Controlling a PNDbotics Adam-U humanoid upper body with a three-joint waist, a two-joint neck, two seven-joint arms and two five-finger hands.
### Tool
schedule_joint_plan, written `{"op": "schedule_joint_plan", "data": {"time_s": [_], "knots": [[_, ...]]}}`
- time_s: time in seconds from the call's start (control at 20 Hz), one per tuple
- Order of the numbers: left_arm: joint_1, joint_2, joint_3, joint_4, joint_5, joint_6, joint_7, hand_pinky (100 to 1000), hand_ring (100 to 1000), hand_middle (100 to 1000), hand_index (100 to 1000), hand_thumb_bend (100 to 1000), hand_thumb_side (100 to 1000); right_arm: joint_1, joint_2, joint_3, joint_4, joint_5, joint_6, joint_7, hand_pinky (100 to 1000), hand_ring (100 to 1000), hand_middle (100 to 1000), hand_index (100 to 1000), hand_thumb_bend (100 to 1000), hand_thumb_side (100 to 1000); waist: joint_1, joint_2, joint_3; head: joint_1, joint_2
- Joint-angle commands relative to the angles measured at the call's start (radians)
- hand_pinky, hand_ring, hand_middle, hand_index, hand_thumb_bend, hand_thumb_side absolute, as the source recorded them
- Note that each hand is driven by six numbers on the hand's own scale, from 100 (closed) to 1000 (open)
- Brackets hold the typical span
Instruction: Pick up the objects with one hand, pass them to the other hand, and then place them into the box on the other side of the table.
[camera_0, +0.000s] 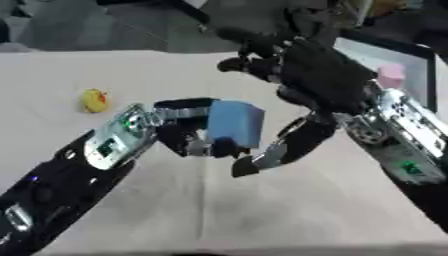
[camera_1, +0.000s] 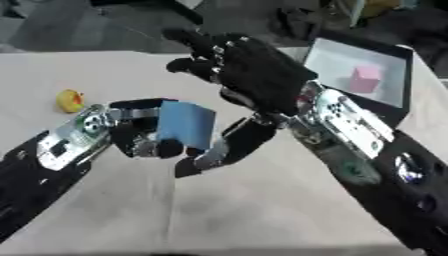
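Smooth blue block (camera_1: 186, 124) in left hand (camera_1: 144, 135).

Even, soft overhead light, faint shadows on the table (camera_0: 262, 210); both views blurred, especially the moving arms.

Blue block (camera_0: 236, 123), pink block (camera_1: 365, 78), yellow duck (camera_0: 94, 100), beige table (camera_0: 289, 210), black hands

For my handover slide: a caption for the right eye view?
Left hand holds blue block toward open right hand; pink block sits in box.
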Motion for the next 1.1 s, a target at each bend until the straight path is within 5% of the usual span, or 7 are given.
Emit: {"op": "schedule_joint_plan", "data": {"time_s": [0.05, 0.55, 0.85, 1.1], "knots": [[-0.029, 0.011, 0.021, -0.059, 0.056, -0.039, -0.11, 639, 493, 393, 617, 100, 744, -0.009, -0.005, -0.005, -0.018, 0.006, 0.008, 0.0, 679, 774, 1000, 846, 794, 972, 0.0, -0.01, 0.001, 0.0, -0.002], [-0.038, 0.024, 0.047, -0.15, 0.149, 0.121, -0.11, 640, 529, 392, 617, 100, 742, -0.005, -0.005, -0.008, -0.018, 0.014, 0.014, -0.005, 673, 769, 1000, 811, 598, 929, 0.0, -0.011, -0.001, 0.003, -0.002], [-0.034, 0.029, 0.052, -0.148, 0.141, 0.131, -0.11, 640, 530, 392, 617, 100, 743, -0.002, -0.005, -0.009, -0.018, 0.011, 0.013, -0.018, 668, 770, 1000, 824, 676, 946, 0.0, -0.012, -0.004, 0.005, -0.002], [-0.022, 0.03, 0.051, -0.098, 0.087, 0.086, -0.11, 640, 530, 392, 618, 100, 760, 0.0, -0.006, -0.012, -0.018, 0.007, 0.016, -0.021, 661, 774, 1000, 845, 834, 980, 0.002, -0.012, -0.007, 0.006, -0.002]]}}
